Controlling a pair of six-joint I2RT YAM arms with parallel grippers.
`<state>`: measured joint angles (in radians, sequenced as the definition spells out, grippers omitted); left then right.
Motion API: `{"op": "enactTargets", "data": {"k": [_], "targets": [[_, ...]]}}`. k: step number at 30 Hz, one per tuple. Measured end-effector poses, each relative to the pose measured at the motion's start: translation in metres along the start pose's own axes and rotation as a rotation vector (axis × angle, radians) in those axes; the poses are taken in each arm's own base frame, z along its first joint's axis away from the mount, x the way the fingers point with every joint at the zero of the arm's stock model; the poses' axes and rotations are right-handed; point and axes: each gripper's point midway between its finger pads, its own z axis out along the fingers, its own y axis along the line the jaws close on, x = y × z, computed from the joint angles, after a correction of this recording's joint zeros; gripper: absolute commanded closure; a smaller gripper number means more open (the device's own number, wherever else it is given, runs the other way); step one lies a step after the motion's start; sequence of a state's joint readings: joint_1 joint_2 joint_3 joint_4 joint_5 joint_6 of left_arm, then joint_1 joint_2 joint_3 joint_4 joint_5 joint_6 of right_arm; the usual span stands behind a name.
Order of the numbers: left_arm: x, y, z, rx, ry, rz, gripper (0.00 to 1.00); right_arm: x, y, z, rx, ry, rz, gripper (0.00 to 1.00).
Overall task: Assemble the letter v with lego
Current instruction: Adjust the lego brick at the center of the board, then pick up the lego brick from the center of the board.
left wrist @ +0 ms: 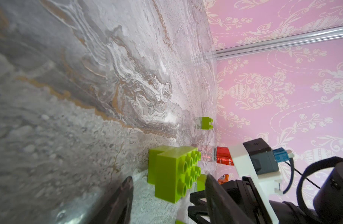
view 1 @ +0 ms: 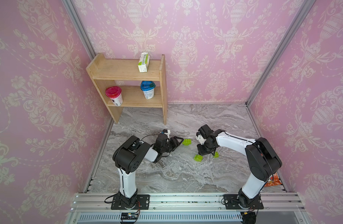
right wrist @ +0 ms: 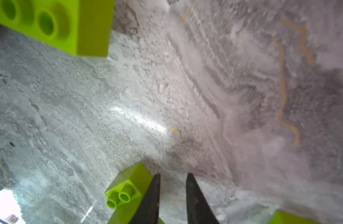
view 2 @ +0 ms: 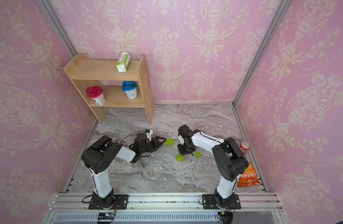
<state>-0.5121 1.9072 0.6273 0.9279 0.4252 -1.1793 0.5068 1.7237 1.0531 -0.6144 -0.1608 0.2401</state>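
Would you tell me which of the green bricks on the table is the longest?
The long brick just ahead of the left gripper; it is rectangular, while the two bricks near the right gripper look shorter.

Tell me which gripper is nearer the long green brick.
Left. The left gripper has its tips right beside the long green brick; the right gripper hangs farther off, over two smaller bricks.

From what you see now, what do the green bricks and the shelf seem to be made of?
The green bricks look like moulded plastic, slightly glossy: sharp edges, uniform lime colour, round studs. The shelf appears to be pale unpainted wood, matte; faint grain shows on its boards.
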Motion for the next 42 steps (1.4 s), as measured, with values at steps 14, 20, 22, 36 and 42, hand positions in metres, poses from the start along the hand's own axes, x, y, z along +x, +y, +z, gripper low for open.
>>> {"op": "enactTargets", "data": {"k": [14, 20, 22, 36, 42], "targets": [[0.004, -0.003, 0.007, 0.048, 0.005, -0.025, 0.49, 0.007, -0.005, -0.053, 0.032, -0.085, 0.019, 0.32], [0.006, 0.002, 0.011, 0.065, 0.006, -0.042, 0.56, 0.020, -0.006, -0.050, 0.039, -0.062, 0.015, 0.33], [0.006, 0.002, 0.012, 0.070, 0.004, -0.044, 0.57, 0.024, -0.007, -0.047, 0.040, -0.051, 0.016, 0.33], [0.003, -0.003, 0.015, 0.104, -0.007, -0.047, 0.60, 0.042, 0.032, -0.042, 0.037, -0.035, -0.198, 0.31], [0.003, 0.000, 0.018, 0.101, -0.005, -0.056, 0.64, 0.044, 0.027, -0.028, 0.092, 0.001, -0.230, 0.31]]}}
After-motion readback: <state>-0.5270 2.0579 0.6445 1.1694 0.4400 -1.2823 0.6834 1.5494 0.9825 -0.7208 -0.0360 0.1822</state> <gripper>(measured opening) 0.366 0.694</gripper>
